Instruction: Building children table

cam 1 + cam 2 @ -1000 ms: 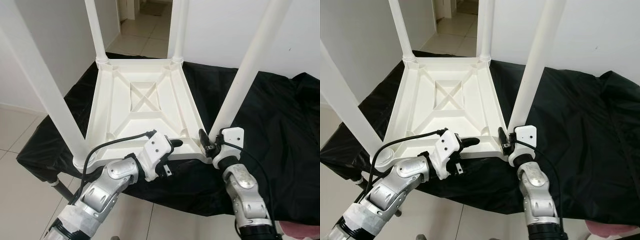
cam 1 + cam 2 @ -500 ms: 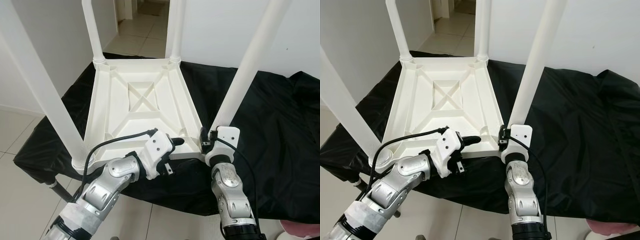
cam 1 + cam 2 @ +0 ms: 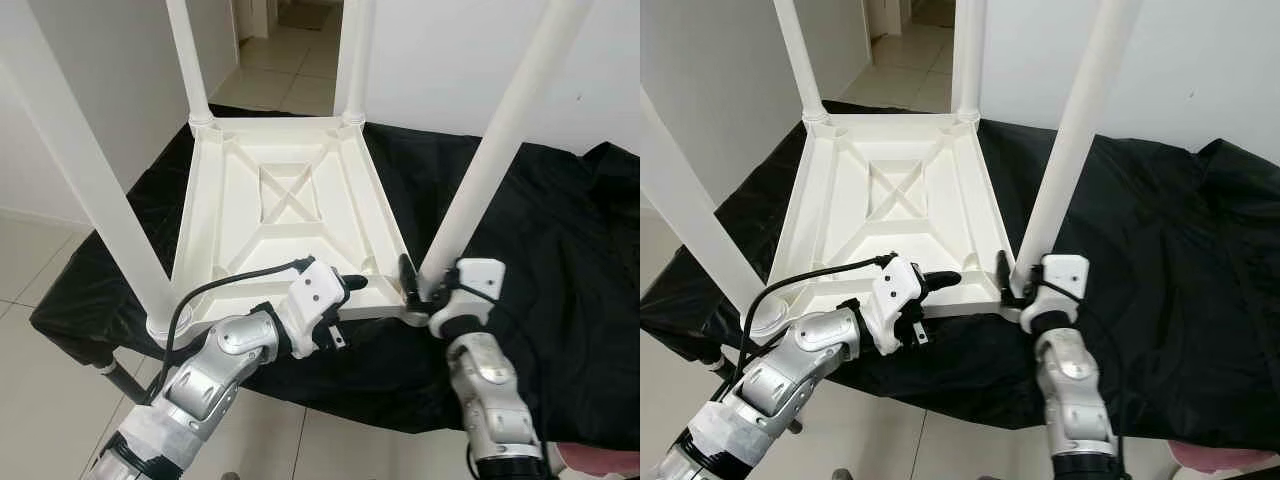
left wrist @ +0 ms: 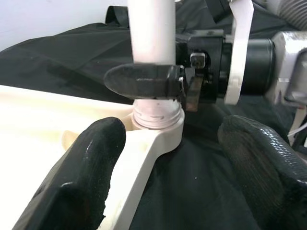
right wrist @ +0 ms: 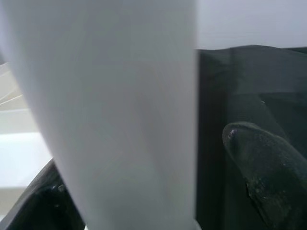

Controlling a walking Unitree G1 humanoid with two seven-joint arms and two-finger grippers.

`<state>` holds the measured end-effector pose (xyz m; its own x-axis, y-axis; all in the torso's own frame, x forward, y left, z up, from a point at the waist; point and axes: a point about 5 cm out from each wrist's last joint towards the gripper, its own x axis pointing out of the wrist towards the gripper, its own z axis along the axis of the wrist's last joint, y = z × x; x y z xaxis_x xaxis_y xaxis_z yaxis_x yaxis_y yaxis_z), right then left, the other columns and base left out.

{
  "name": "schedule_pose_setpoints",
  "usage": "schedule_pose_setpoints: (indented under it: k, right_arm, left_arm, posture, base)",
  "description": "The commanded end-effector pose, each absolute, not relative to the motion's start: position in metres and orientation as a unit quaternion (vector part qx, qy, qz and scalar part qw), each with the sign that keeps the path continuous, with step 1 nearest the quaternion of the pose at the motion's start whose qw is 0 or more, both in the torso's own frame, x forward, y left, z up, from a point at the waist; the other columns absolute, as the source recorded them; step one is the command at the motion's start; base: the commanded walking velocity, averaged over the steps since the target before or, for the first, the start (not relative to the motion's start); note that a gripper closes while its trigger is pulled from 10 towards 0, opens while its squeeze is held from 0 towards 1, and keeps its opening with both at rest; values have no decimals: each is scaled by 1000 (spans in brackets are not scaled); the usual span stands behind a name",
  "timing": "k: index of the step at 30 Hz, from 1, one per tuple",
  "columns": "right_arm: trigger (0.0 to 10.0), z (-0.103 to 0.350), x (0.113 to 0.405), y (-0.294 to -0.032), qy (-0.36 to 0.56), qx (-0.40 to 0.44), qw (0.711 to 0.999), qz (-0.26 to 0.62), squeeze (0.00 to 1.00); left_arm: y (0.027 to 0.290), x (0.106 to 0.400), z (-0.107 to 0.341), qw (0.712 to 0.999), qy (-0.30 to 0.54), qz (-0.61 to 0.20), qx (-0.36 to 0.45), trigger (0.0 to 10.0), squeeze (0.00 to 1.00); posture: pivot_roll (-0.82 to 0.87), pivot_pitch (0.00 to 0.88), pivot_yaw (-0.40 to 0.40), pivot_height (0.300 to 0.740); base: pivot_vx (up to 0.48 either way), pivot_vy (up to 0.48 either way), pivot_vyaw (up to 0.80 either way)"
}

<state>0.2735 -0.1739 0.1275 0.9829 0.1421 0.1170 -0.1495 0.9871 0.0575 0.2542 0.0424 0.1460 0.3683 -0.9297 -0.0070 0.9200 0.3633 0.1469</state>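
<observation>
The table (image 3: 285,215) lies upside down on the black-draped desk (image 3: 560,250) — light, stiff, smooth plastic. Right end effector (image 3: 420,291) straddles the near leg (image 3: 490,160) at its socket, ungripped; left end effector (image 3: 345,288) open beside it — hold low.

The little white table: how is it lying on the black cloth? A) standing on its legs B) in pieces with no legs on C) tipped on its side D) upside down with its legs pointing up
D: the table shows its ribbed underside on the black cloth, with all four legs pointing up; the right gripper is around the near right leg at its base.
</observation>
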Motion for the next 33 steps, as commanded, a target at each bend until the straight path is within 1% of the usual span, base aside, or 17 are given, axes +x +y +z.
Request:
schedule_pose_setpoints:
  k: [1,2,5,6,8,10,15,16,17,18,20,21,31,32,33]
  right_arm:
    - [10000,129,276,-176,-56,39,992,106,0]
    - [10000,130,277,-179,-56,28,988,138,0]
    - [10000,131,278,-181,-55,20,986,158,0]
    - [10000,130,280,-184,-53,5,979,199,0]
    - [10000,130,280,-184,-53,5,979,199,0]
    - [10000,131,286,-184,-50,-13,970,236,0]
    - [10000,131,294,-180,-40,-25,959,278,0]
    - [4784,130,297,-180,-40,-32,957,285,0]
    - [4784,130,297,-180,-40,-32,957,285,0]
    - [4196,129,299,-180,-38,-36,956,289,0]
    - [4196,128,301,-181,-37,-39,955,292,0]
    - [0,127,302,-182,-34,-46,954,296,0]
    - [0,117,303,-188,-12,-47,951,304,0]
    - [10000,117,302,-188,-12,-42,953,300,0]
    - [10000,118,301,-186,-14,-38,955,293,0]
  left_arm:
    - [41,252,146,801,-36,-593,73,10000,0]
    - [42,252,146,800,-37,-594,74,10000,0]
    - [42,252,147,800,-37,-594,75,10000,0]
    - [43,252,147,800,-37,-594,76,10000,0]
    - [43,252,147,800,-37,-594,76,10000,0]
    - [43,253,147,800,-36,-594,77,10000,0]
    - [44,252,147,799,-36,-595,77,10000,0]
    - [43,252,148,799,-37,-595,77,10000,0]
    - [43,252,148,799,-37,-595,77,10000,0]
    - [43,253,148,799,-37,-595,78,10000,0]
    - [43,253,148,799,-38,-596,78,10000,0]
    - [43,253,148,799,-38,-595,79,10000,0]
    - [41,252,143,801,-34,-592,77,10000,0]
    - [41,251,143,801,-33,-592,77,10000,0]
    - [41,251,142,801,-33,-592,77,10000,0]
  posture:
    - [-92,0,-5,740]
    - [-90,0,-5,740]
    - [-90,0,-5,740]
    - [-84,0,-2,740]
    - [-84,0,-2,740]
    - [-80,0,-2,740]
    - [-74,0,-1,740]
    - [-73,0,-3,740]
    - [-73,0,-3,740]
    - [-71,0,-3,740]
    - [-71,0,-3,740]
    - [-68,0,-7,740]
    - [-70,0,-14,740]
    - [-70,0,-14,740]
    - [-74,0,-17,740]
  base:
    - [0,0,0]
    - [0,0,0]
    - [0,0,0]
    - [0,0,0]
    - [0,0,0]
    - [0,0,0]
    - [0,0,0]
    - [0,0,0]
    - [0,0,0]
    - [0,0,0]
    - [0,0,0]
    - [0,0,0]
    - [0,0,0]
    - [0,0,0]
    - [0,0,0]
